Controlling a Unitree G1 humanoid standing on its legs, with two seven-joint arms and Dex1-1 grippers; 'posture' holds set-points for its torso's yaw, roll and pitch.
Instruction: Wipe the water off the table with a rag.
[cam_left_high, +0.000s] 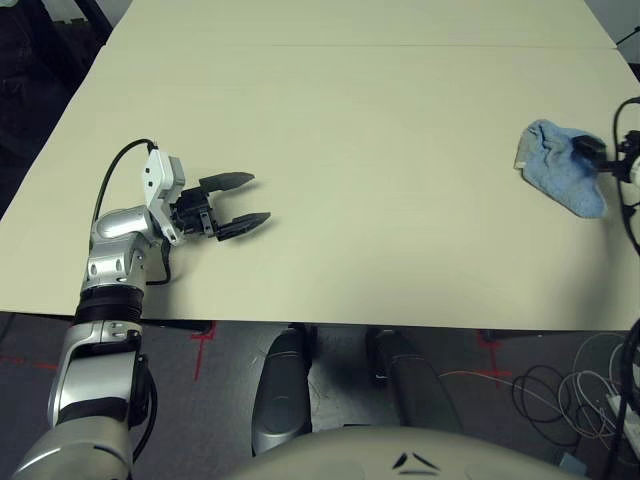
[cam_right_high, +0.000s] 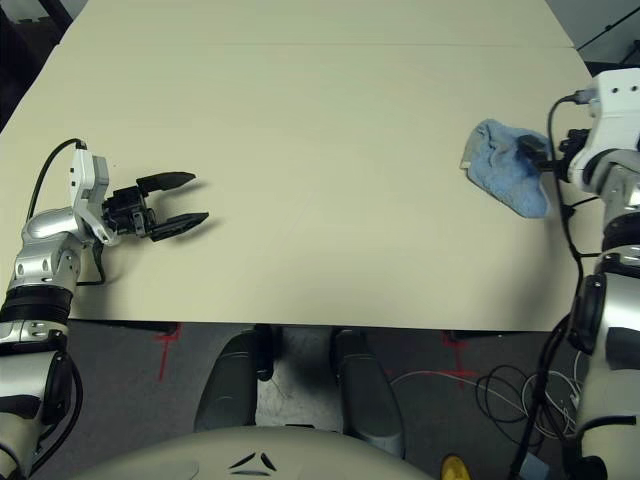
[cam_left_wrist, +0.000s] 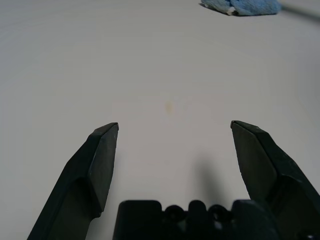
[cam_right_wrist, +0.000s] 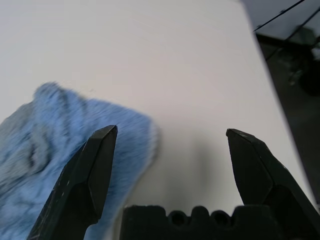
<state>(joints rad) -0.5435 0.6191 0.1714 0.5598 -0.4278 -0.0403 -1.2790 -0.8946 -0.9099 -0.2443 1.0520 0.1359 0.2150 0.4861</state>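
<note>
The light blue rag lies crumpled on the pale cream table near its right edge, with its white tag toward the table's middle. My right gripper hovers at the rag's right side. In the right wrist view this gripper is open, with one finger over the rag and nothing between the fingers. My left gripper stands open and empty low over the table's front left. Ahead of the left gripper, one faint yellowish spot of water marks the table, with the rag far beyond it.
A faint seam crosses the table's far part. The front edge runs beneath my left forearm. Loose cables and red tape marks lie on the floor below.
</note>
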